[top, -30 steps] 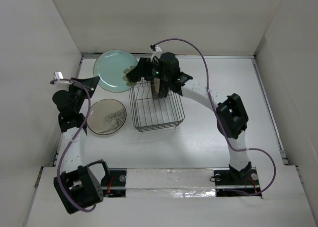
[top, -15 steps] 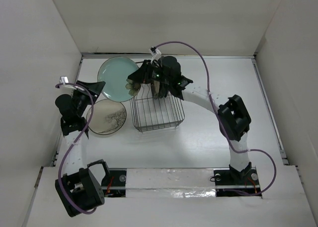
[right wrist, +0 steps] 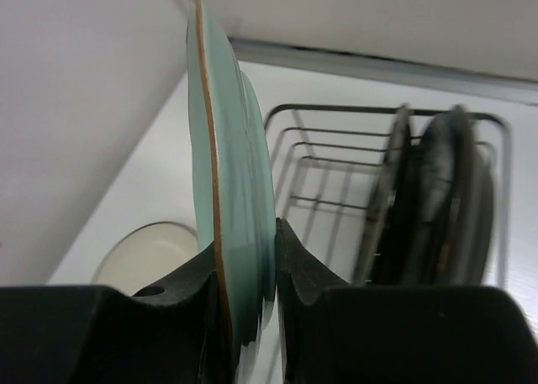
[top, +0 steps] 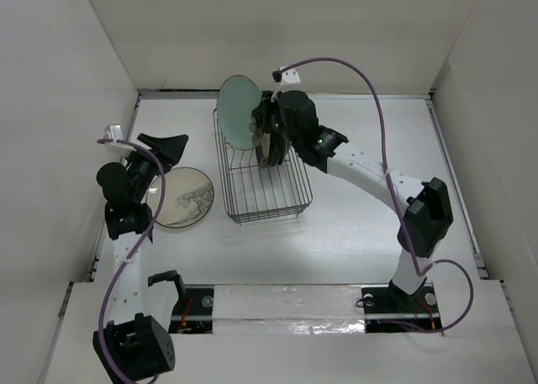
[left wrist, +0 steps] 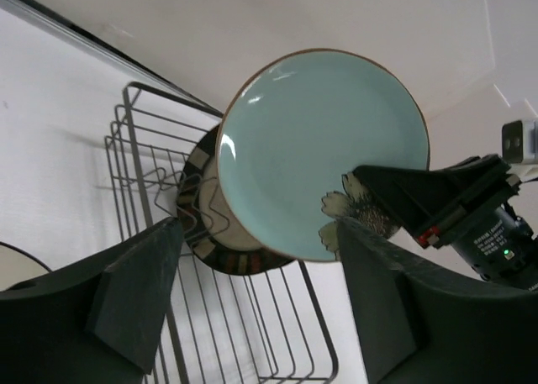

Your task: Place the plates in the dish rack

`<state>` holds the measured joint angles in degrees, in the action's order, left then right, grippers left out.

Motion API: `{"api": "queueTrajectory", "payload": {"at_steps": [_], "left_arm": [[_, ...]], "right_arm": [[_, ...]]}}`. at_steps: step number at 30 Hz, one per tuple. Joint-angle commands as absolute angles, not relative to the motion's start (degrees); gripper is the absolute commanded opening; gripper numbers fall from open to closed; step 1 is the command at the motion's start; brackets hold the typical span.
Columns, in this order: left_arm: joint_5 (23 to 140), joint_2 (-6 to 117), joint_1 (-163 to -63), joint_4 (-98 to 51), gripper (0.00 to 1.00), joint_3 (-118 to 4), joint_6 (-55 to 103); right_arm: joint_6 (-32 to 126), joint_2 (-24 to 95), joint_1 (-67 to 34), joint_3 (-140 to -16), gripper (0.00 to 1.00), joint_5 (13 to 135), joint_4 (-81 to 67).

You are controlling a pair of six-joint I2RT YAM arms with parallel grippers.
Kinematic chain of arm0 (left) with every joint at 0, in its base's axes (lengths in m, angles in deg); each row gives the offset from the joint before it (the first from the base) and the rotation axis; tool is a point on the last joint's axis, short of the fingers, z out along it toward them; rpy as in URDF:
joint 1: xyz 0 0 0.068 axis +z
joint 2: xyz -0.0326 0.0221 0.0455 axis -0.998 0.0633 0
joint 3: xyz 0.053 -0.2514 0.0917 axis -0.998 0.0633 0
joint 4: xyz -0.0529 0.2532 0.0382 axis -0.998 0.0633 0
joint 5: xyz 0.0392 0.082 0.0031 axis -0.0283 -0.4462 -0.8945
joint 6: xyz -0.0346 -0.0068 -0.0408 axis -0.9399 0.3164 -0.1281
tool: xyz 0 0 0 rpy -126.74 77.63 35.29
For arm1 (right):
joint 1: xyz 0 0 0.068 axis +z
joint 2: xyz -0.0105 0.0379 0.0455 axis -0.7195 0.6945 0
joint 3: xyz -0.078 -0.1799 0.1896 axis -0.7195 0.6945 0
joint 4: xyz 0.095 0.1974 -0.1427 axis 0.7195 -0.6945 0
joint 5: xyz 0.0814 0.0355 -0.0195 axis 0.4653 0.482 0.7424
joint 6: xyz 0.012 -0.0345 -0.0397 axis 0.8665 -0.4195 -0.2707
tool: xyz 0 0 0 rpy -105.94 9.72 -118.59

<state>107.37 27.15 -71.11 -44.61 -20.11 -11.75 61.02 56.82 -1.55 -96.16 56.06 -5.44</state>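
1. Above the far left corner of the dish rack (top: 262, 191), the pale green plate (top: 238, 111) hangs on edge, close to upright, clear of the wires and not yet between any prongs.
2. Reaching in from the rack's right, the right gripper (right wrist: 244, 287) pinches the plate's rim, one finger clamped against each face.
3. At the rack's far end, just beside the hanging plate, other plates (right wrist: 437, 203) already stand on edge, among them the dark segmented-rim plate (left wrist: 197, 212).
4. Left of the rack, the cream tree plate (top: 181, 197) lies flat on the table (top: 353, 233), with nothing touching it.
5. Further left of the rack, near that plate, the left gripper (top: 164, 144) hovers with its fingers spread wide and nothing between them.
6. The step in hand looks to be slotting the green plate, with only the tree plate left to load after it. The next move calls for lining the plate's edge up with a free gap beside the standing plates and keeping it parallel to them. It should then go down until the rim seats between the prongs before the fingers part. Let go too early, it would likely tip or knock its neighbours.
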Motion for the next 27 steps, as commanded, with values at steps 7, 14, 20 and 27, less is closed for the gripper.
{"api": "queueTrajectory", "payload": {"at_steps": [7, 14, 20, 27], "left_arm": [[109.91, 27.31, -75.47, -43.23, 0.19, -21.80, -6.37], [110.35, 28.18, -76.00, -43.32, 0.00, -21.80, -6.89], [109.29, 28.36, -76.00, -42.09, 0.00, -22.33, -6.28], [109.12, 28.71, -76.00, -42.26, 0.08, -22.33, -6.37]], "right_arm": [[46.52, 59.81, 3.72, -107.40, 0.00, 24.52, -8.61], [41.15, 66.57, 6.55, -113.30, 0.00, 15.55, -9.49], [38.51, 71.41, 7.69, -116.72, 0.00, 11.59, -9.93], [37.38, 70.36, 7.69, -115.23, 0.00, 10.10, -7.21]]}}
